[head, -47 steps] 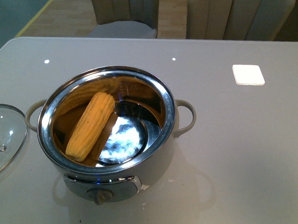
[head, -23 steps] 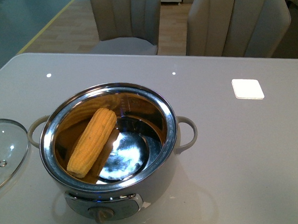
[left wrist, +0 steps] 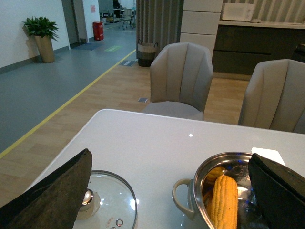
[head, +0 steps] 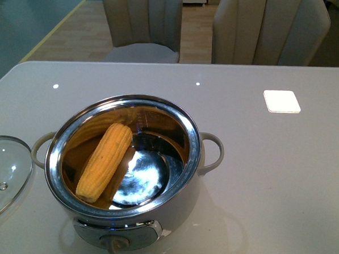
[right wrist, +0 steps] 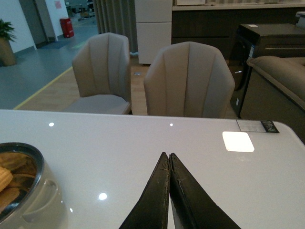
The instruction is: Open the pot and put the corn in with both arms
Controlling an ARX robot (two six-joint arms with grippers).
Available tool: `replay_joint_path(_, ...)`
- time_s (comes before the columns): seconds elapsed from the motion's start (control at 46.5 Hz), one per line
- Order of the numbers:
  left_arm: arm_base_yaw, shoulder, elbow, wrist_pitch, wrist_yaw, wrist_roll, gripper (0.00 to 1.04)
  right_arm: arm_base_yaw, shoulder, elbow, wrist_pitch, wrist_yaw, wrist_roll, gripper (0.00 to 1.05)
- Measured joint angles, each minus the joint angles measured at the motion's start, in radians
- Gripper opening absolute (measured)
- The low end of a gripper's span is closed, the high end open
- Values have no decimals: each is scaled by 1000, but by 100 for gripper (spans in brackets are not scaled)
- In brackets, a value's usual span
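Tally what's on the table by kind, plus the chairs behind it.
Pot: 1
Corn cob, lying inside the pot: 1
Glass lid, on the table beside the pot: 1
Chairs: 2
Total: 5

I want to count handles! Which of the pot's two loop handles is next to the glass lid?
The loop handle on the pot's left side; the glass lid lies just beside it. The other handle faces bare table.
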Motion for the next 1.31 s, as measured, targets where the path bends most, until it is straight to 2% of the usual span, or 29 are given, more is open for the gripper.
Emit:
replay_joint_path(0.279, 0, 0, 0, 0, 0, 0, 98, 0, -2, 0, 0, -1, 0, 2)
replay_joint_path(0.644, 0, 0, 0, 0, 0, 0, 98, 0, -2, 0, 0, -1, -1, 66)
replay_joint_path(0.752, 0, 0, 0, 0, 0, 0, 98, 0, -2, 0, 0, -1, -1, 94)
replay_joint_path(0.773, 0, 0, 0, 0, 0, 0, 98, 0, -2, 0, 0, -1, -1, 96)
replay_joint_path(1.31, 0, 0, 0, 0, 0, 0, 98, 0, -2, 0, 0, -1, -1, 96)
